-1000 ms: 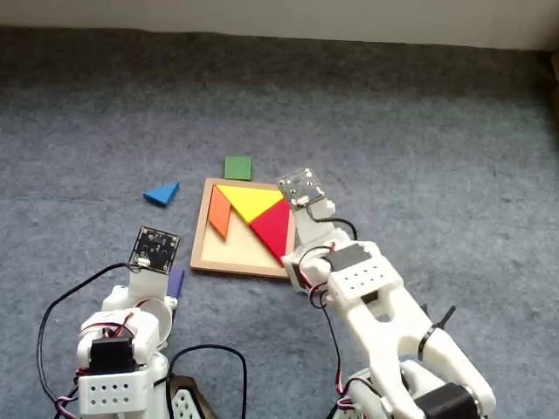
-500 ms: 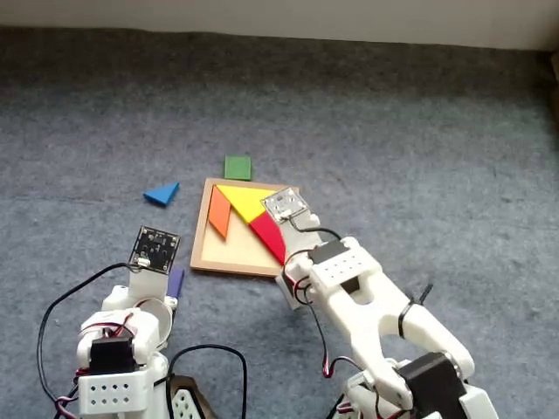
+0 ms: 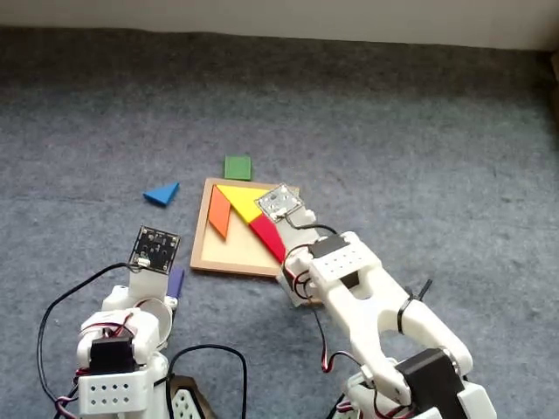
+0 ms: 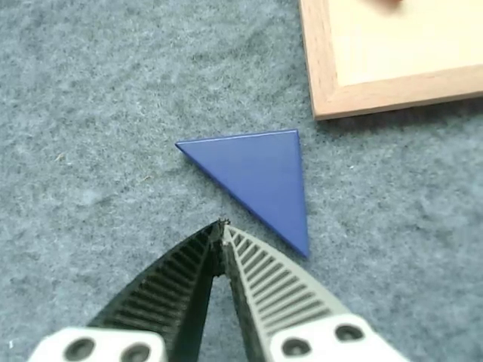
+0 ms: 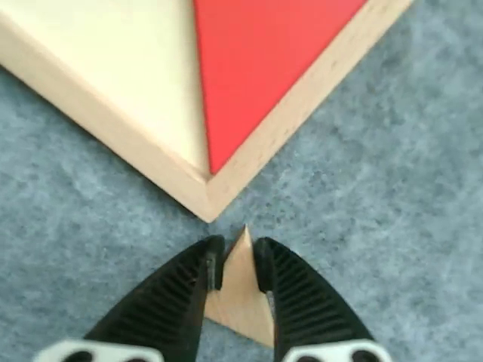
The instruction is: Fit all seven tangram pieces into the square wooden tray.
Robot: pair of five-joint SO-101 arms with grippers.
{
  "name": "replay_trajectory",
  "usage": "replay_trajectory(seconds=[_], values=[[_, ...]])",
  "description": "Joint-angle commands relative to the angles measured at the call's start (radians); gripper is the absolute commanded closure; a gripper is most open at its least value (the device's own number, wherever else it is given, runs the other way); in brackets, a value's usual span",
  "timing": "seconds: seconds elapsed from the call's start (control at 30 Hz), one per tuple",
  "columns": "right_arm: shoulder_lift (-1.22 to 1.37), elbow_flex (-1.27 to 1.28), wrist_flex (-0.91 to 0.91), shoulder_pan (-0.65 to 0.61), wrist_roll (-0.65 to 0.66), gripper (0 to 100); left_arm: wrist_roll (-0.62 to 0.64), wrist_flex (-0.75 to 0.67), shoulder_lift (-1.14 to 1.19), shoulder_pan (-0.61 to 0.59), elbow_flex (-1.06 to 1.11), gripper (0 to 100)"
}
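While our right tool (image 5: 237, 247) grips a tan triangle (image 5: 240, 300) just off a corner of the tray (image 3: 229, 264), our left tool (image 4: 221, 234) sits closed and empty beside a navy triangle (image 4: 260, 177) near that tray.

Left claw (image 4: 221, 226) closed, arm folded back; right claw (image 5: 237, 245) tight around a pale wooden triangle (image 5: 240, 302).

Behind arm (image 3: 349, 279): tray (image 3: 231, 268) corner, prob. red piece (image 3: 266, 232) tip.
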Motion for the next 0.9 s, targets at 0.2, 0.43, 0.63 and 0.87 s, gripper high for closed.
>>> replay_trajectory(seconds=[0.2, 0.43, 0.63, 0.87], values=[[-0.355, 0.077, 0.041, 0.024, 0.014, 96.4, 0.003, 0.005, -0.025, -0.004, 0.019, 99], [-0.424, 0.091, 0.225, -0.030, 0.012, 76.2, 0.003, 0.005, -0.025, -0.004, 0.019, 99], [-0.320, 0.108, 0.162, -0.044, 0.012, 75.1, 0.003, 0.005, -0.025, -0.004, 0.019, 99], [-0.142, 0.105, 0.140, -0.045, 0.018, 75.2, 0.003, 0.005, -0.025, -0.004, 0.019, 99]])
